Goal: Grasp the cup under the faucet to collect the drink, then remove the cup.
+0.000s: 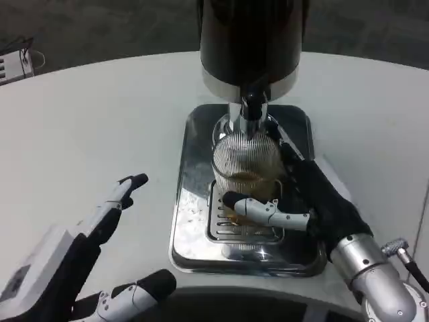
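On the left, our left hand (pixel 100 255) hovers near the table (pixel 87 121) edge, fingers spread apart, holding nothing. In the middle, the cup (pixel 246 157) stands on the metal tray (pixel 194 174) directly under the faucet (pixel 253 106) of the dark dispenser (pixel 251 40), with some amber drink at its bottom. On the right, our right hand (pixel 305 201) is open around the cup, fingers not yet closed on it. We judge we are mid-collection; next we must grip the cup and draw it out level, without spilling.
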Robot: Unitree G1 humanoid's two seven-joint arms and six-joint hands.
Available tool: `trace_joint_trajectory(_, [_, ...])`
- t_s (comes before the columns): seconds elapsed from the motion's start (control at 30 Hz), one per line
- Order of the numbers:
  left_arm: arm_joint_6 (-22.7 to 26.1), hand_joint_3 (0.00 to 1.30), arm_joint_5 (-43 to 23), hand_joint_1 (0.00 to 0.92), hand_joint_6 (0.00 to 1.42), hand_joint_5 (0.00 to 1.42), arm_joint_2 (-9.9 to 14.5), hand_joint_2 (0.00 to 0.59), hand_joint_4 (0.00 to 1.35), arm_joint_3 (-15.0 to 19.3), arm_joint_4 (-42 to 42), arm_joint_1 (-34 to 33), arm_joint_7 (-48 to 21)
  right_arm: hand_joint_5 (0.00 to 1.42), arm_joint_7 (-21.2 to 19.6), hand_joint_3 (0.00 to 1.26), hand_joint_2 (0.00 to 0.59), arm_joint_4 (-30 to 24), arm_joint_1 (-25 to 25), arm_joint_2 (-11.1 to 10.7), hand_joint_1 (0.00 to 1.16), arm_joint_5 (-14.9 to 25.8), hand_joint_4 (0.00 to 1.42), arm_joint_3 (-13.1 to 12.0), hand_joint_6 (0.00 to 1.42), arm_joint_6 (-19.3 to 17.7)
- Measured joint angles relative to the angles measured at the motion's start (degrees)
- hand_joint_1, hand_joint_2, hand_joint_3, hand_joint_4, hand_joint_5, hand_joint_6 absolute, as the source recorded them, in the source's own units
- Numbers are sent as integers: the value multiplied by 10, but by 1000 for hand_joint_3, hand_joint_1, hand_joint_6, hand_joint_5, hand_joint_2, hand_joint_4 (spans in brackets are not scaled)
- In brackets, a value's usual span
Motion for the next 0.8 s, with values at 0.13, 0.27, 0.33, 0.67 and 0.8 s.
trace_joint_trajectory(0.13, [6,89,-3,0,171,113,7,55,10,0,-7,14,-11,0,-13,0,195,17,-4,8,837,-2,0,2,0,-5])
trace_joint_trajectory(0.27, [10,89,-6,0,172,113,16,54,10,0,-11,23,-23,2,-26,0,195,36,-13,12,838,-2,0,4,1,-15])
trace_joint_trajectory(0.33, [10,90,-8,0,172,112,25,52,10,2,-15,29,-30,2,-35,0,195,44,-17,15,838,-2,0,5,1,-20])
trace_joint_trajectory(0.67, [20,98,-25,0,172,112,38,50,10,18,-18,42,-47,20,-65,0,195,74,-27,31,839,-4,0,7,1,-38])
trace_joint_trajectory(0.8, [23,98,-25,0,172,112,42,49,12,18,-23,44,-53,71,-78,0,195,83,-34,33,839,-12,35,9,23,-42])
